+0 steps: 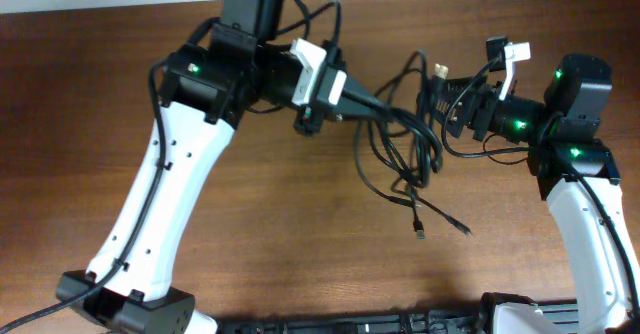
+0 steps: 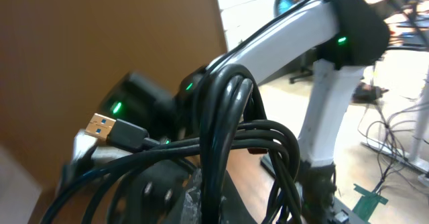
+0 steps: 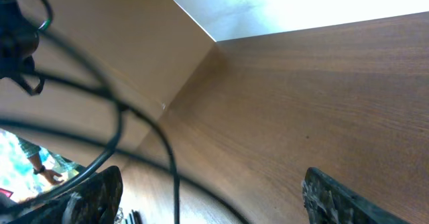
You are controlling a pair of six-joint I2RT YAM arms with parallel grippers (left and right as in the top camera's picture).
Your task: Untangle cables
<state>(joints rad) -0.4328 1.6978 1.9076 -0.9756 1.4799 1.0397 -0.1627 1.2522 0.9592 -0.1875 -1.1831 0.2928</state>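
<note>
1. Left hand: narrow, closed on the cables. In the left wrist view the bundle loops over and runs down between the dark fingers.
2. Right hand: wide open and holding nothing. In its wrist view the two fingers sit at opposite lower corners. Two strands cross the gap between them, with more strands off to the left side.
3. The two hands point at each other above the far middle of the bench. They are close together, with the tangle between them.
4. Cables: several black loops are bunched at the left hand's tip and spread out below it toward the bench centre. Two loose ends trail toward the near side, apart from the main knot.
5. Plug: a gold USB end that sticks up at the top of the tangle, just beside the right hand. The left wrist view shows it clearly.
6. Cannot tell whether the lower loops rest on the bench or hang just above it.
7. Right arm: white, with a green light lit, behind the bundle in the left wrist view.
</note>
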